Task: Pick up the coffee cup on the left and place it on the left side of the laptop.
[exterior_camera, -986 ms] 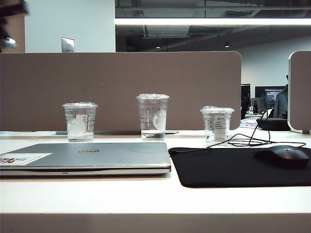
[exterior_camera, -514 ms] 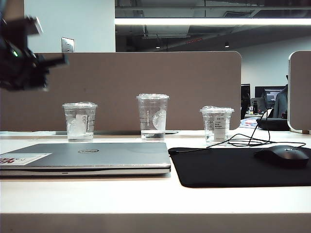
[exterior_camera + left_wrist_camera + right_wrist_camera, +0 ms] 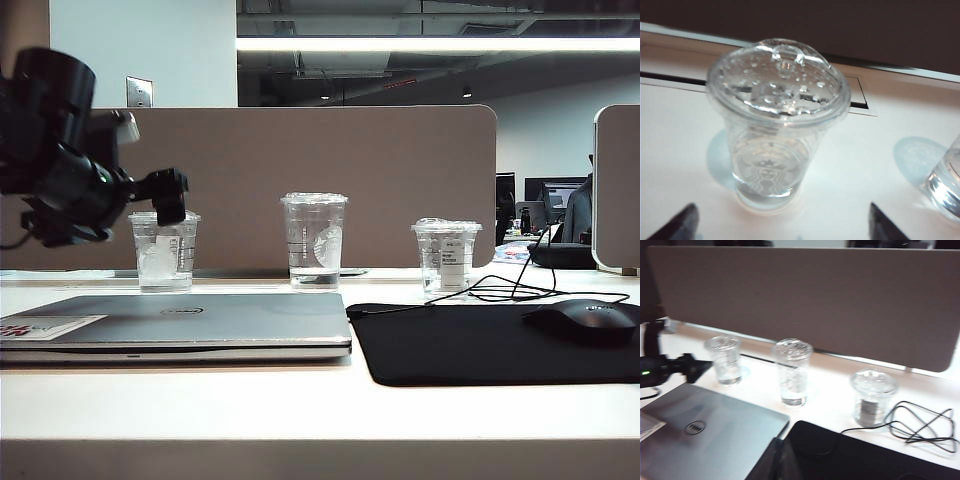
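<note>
The left gripper (image 3: 172, 196) hangs in the air at the far left, over the back of the table, its fingers (image 3: 680, 225) spread wide and pointing at the coffee cup (image 3: 164, 250). From the wrist camera the two dark fingertips sit either side of the cup's base with plenty of gap, so nothing is gripped yet. The cup stands upright on the white table (image 3: 300, 410), lid on, just behind the laptop (image 3: 180, 325) near its left end. The laptop lies closed and flat in front of it.

Further along is a taller cup (image 3: 314, 240) behind the laptop's right edge, then a mouse mat (image 3: 480, 345) with a third cup (image 3: 446, 255) behind it, and a mouse (image 3: 585, 320) on the mat's right.

The right gripper's wrist camera looks over the desk from well back, and the gripper's jaws are shut on nothing.

As I read it, only the approach is done. Closing on the cup, lifting it, and setting it down left of the laptop all remain.
</note>
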{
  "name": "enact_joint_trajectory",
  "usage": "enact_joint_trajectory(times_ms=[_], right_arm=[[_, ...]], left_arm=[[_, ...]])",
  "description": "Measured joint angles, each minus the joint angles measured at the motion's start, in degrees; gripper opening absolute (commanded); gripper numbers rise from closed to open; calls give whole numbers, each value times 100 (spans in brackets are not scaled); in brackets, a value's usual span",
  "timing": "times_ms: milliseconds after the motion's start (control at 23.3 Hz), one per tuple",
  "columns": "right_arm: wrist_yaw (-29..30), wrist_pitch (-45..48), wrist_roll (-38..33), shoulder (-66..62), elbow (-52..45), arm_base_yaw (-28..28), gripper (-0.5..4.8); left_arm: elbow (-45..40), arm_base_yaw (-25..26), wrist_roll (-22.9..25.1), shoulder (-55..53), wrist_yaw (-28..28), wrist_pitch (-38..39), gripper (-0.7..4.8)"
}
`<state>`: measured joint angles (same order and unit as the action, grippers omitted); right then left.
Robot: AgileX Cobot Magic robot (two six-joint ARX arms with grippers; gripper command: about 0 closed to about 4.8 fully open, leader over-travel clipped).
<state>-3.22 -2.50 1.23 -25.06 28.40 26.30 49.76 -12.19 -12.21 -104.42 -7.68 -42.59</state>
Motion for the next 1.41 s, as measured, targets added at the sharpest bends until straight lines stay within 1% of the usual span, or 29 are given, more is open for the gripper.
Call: enact_joint_trajectory(times_ms=[43,86,129,386,471,643,814,1414], right_arm=[[-61,0,0,-35,0,186,-4],[-68,2,0,-70,0,256,-4],[-85,2,0,-149,0,398,-4],[-85,0,0,-319,0,721,-4],[-87,-4,0,-380,0,833,-4],[-85,-365,-7,-389,0,1054,-4],[-76,-450,-11,-389,0,1290,-4],[-72,-457,-11,-389,0,1357,-4]], left_arm=[[138,0,-35,-164,7,-15,479],[212,0,-35,-247,13,-35,479],[310,0,-42,-409,15,-173,479],[330,0,-55,-778,11,-649,479],[468,0,-48,-979,7,-673,479],[802,-2,-33,-1303,9,-688,479],[1147,2,-31,-1569,4,-691,479],[1687,11,2,-2103,-11,-643,479]])
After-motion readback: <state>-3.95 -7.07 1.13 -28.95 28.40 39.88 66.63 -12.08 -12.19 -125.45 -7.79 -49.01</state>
